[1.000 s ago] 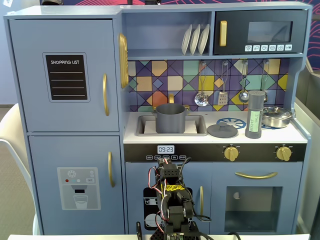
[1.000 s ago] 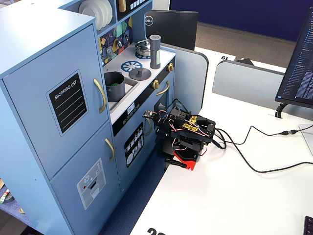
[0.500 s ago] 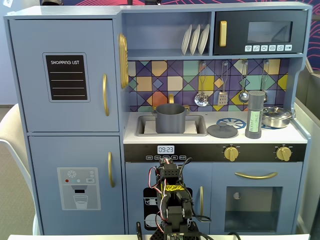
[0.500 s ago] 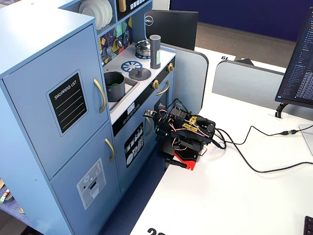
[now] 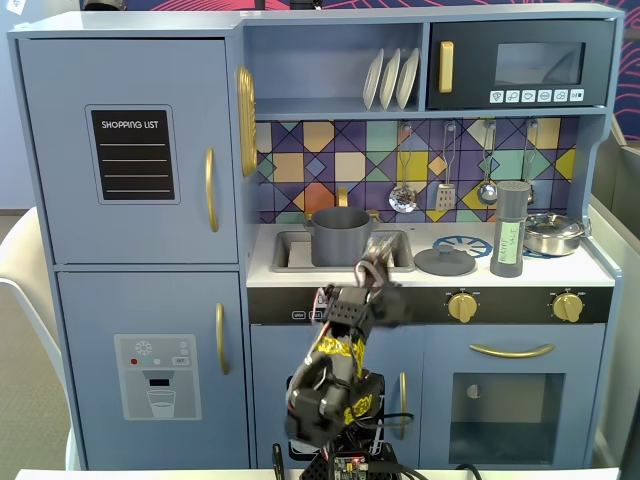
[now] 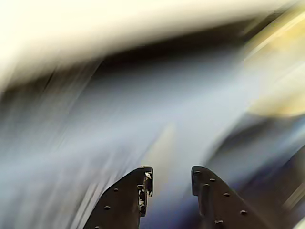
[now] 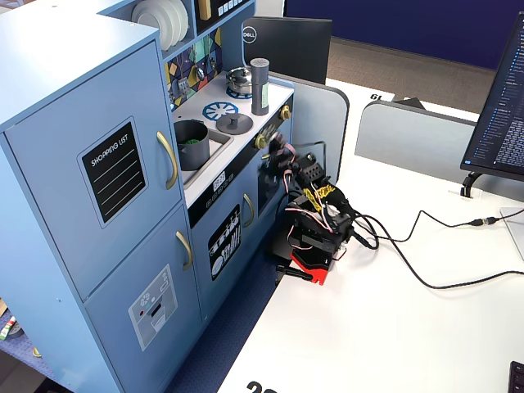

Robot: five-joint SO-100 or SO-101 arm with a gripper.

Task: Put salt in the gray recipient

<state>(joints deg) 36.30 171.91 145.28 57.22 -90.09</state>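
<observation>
The salt (image 5: 510, 230), a tall slim gray shaker with a pale green label, stands upright on the toy kitchen's counter at the right; it also shows at the stove end (image 7: 259, 86). The gray recipient (image 5: 341, 238) sits in the sink, with something green inside it (image 7: 191, 144). My gripper (image 5: 383, 288) is blurred with motion in front of the counter edge, below and between the pot and the salt (image 7: 274, 155). In the wrist view the gripper (image 6: 171, 174) is open, with nothing between its dark fingers (image 6: 138, 191).
A flat gray lid (image 5: 445, 261) lies on the counter between sink and salt. A shiny steel pan (image 5: 553, 233) stands right of the salt. Yellow oven knobs (image 5: 462, 305) stick out under the counter edge. Cables (image 7: 426, 270) run across the white desk toward a monitor (image 7: 499, 106).
The arm has risen from its folded pose low in front of the kitchen, up toward the counter's front edge. It is still moving, so it and the wrist view are blurred.
</observation>
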